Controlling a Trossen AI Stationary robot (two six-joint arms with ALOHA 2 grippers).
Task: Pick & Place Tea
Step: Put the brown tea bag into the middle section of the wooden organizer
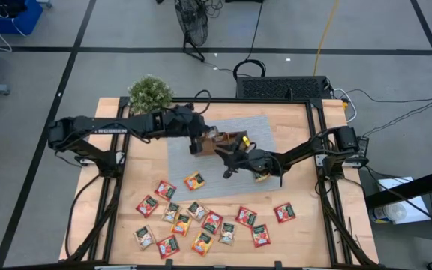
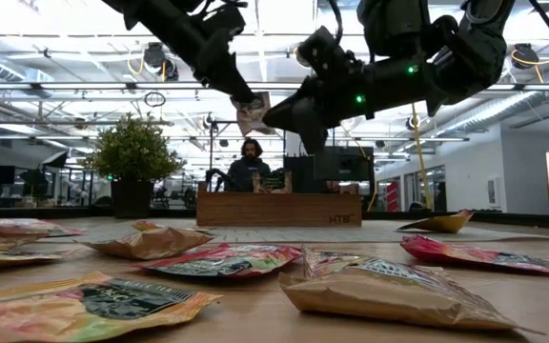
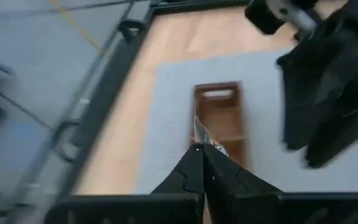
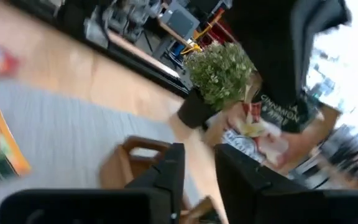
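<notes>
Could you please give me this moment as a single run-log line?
left tool: shut on tea packet, above wooden tray | right tool: open, empty, beside it | other packets: on table

Readable on the held tea packet (image 4: 253, 127), right of frame: "CINNAMON" and "APPLE". On the wooden tray (image 2: 276, 208), middle of frame, low view: letters like "HTB". On the left arm (image 1: 111, 126), upper left: "TROSSEN", partly unclear.

Both dark arms reached inward from opposite sides and met above the middle of the desk, well off its surface. The left end effector (image 2: 247, 103) pointed inward and somewhat down with its fingers (image 3: 194, 169) pressed together. The right end effector (image 4: 197, 171) faced it closely, fingers slightly parted.
</notes>
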